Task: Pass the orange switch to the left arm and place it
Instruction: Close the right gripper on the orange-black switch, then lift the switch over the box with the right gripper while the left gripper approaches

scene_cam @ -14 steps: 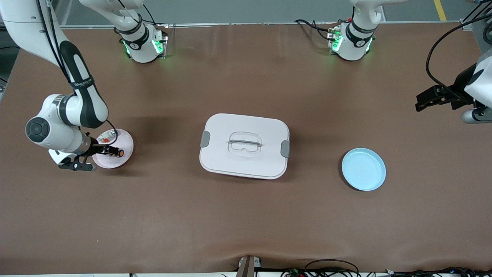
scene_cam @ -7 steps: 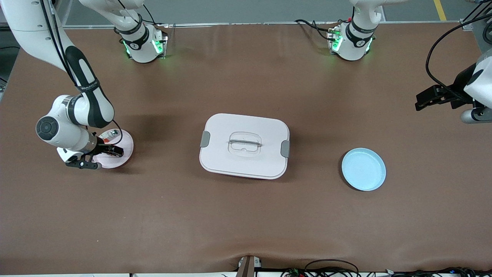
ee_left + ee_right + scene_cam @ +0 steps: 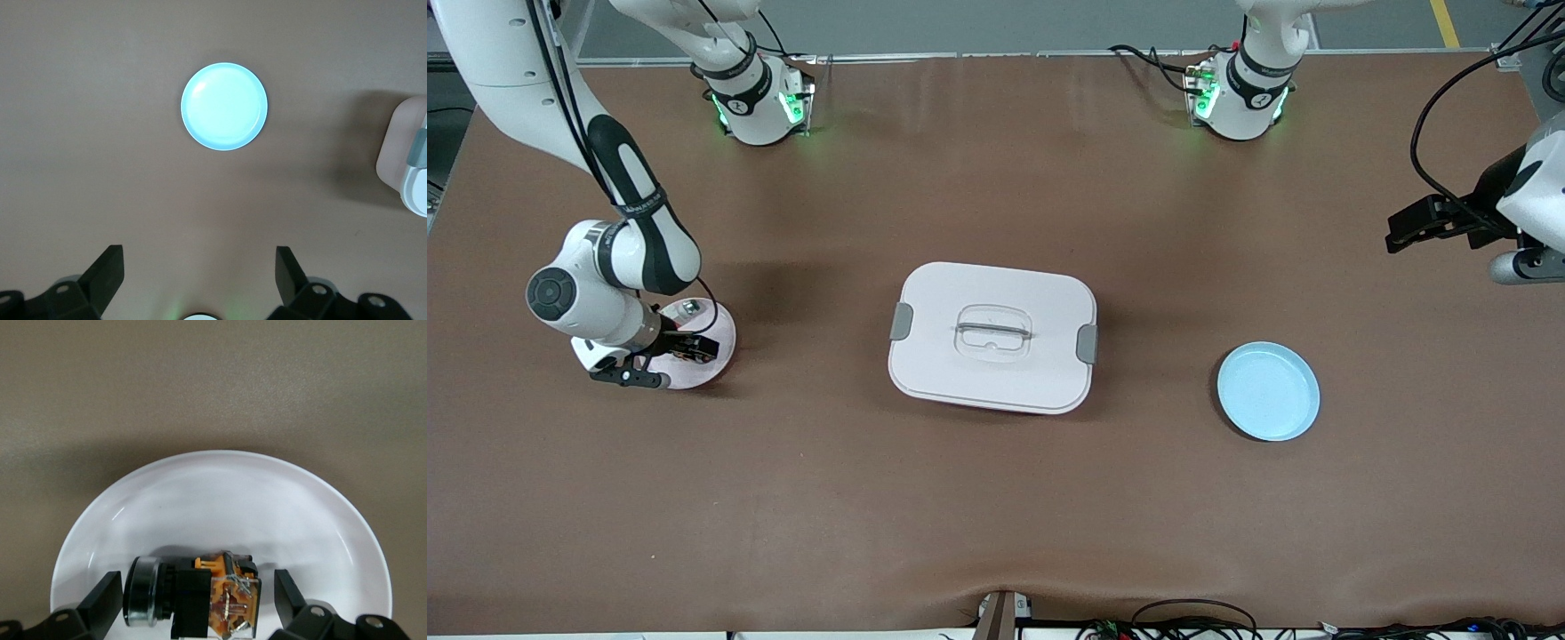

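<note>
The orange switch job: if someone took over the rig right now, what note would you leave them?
Right gripper: open, low over the small round pink plate, fingers either side of the tiny black-and-orange switch lying on it; not gripped.
Left gripper: open, waiting over the table's left-arm end.
The large white latched box sits mid-table; the round blue plate has nothing on it.
Done: approach. Left: grasp, handover clear of the box.

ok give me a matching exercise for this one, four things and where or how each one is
1 orange switch
2 box
3 blue plate
4 left gripper

a middle of the table
b open, up in the air
c on the pink plate, between the open right gripper's fingers
d empty, toward the left arm's end

Pairs: 1-c, 2-a, 3-d, 4-b
</note>
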Robot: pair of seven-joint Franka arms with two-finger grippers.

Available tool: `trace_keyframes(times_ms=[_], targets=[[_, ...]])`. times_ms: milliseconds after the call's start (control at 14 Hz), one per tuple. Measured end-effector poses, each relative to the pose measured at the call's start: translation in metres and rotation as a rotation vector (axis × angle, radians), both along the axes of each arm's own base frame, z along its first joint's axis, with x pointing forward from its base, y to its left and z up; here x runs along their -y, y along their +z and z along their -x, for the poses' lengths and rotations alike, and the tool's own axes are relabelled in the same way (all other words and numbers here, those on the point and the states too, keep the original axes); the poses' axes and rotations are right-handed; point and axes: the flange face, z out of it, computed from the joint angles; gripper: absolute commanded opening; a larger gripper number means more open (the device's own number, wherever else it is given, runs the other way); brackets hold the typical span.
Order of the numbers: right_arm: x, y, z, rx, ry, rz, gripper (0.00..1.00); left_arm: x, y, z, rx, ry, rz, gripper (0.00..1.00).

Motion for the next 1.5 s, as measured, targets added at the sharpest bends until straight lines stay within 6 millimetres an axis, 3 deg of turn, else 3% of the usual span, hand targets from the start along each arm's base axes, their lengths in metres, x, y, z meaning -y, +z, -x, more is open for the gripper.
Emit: trace_keyframes(times_ms=[215,287,358,788,931,1075,1505], targets=[[-0.001,-0.004,0.003,-0.001,-0.001,-0.001,0.49,0.000,0.000,0.000,0.000,0.000,0.000,1.00],[-0.001,-0.004,0.003,0.000,-0.001,-0.001,0.36,0.000,0.000,0.000,0.000,0.001,0.000,1.00],[-0.001,-0.002,0.002,0.003,-0.002,-0.001,0.30,-0.001,0.000,0.000,-0.001,0.002,0.000,1.00],[-0.002,-0.001,0.003,-0.019,-0.001,-0.006,0.28,-0.003,-0.005,-0.003,-0.009,0.006,0.001,1.00],[-0.003,0.010,0.003,-0.066,0.001,-0.017,0.28,-0.003,-0.009,-0.005,-0.014,0.006,0.001,1.00],[-0.007,0.042,-0.004,-0.111,0.008,-0.033,0.28,-0.002,-0.015,-0.009,-0.020,0.001,0.003,1.00],[-0.034,0.167,-0.025,-0.214,0.052,-0.062,0.28,0.009,-0.018,-0.012,-0.012,-0.013,0.027,1.00]])
